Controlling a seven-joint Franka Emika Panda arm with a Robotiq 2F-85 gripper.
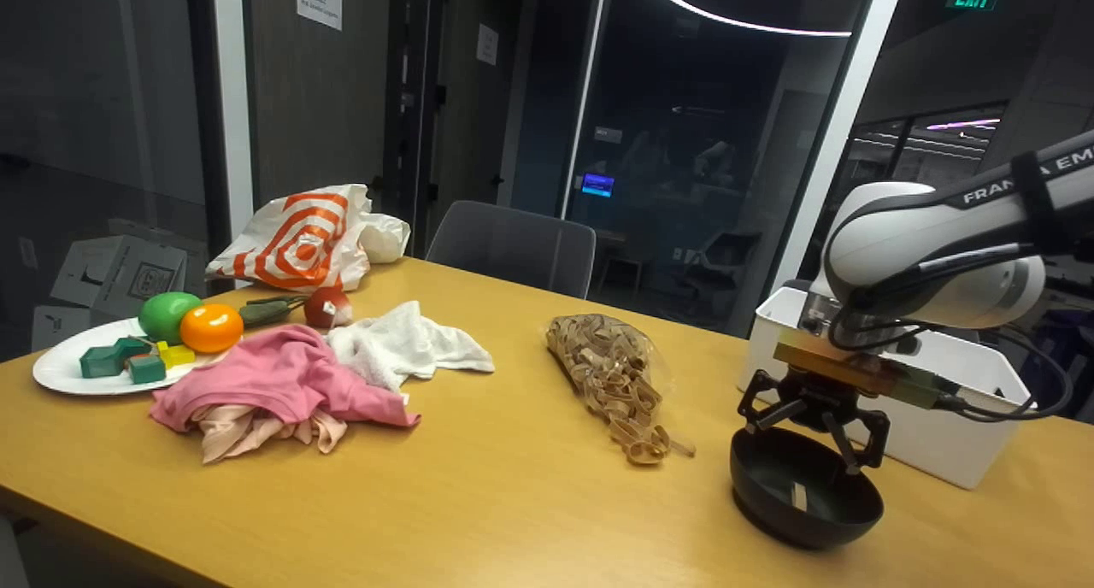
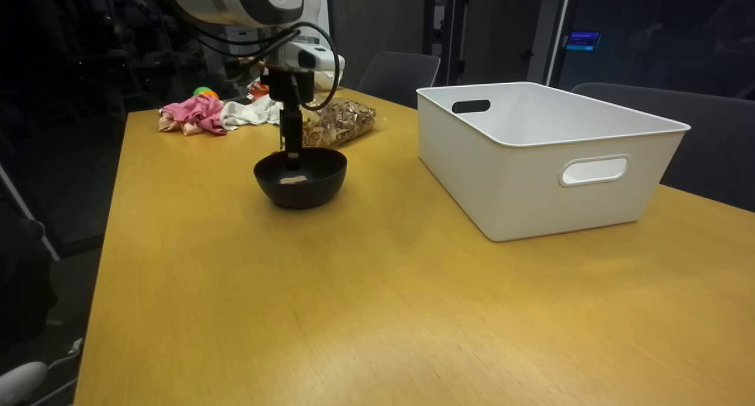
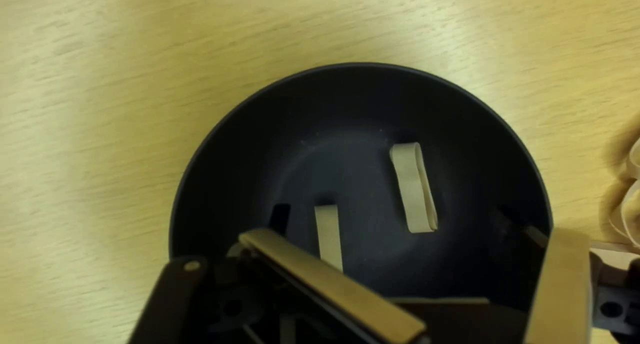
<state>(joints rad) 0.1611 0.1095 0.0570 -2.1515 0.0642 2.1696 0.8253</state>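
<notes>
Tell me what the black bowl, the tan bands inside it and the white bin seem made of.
Black bowl: perhaps plastic, matte, from its dull sheen; coated metal is possible.
Tan bands: likely rubber, dull; one shows a flattened loop.
White bin: probably molded plastic, smooth, with rounded corners.

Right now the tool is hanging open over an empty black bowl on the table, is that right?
Almost: the bowl isn't empty; the wrist view shows tan strips inside it. The rest holds: the tool hangs open over a black bowl on the table.
</notes>
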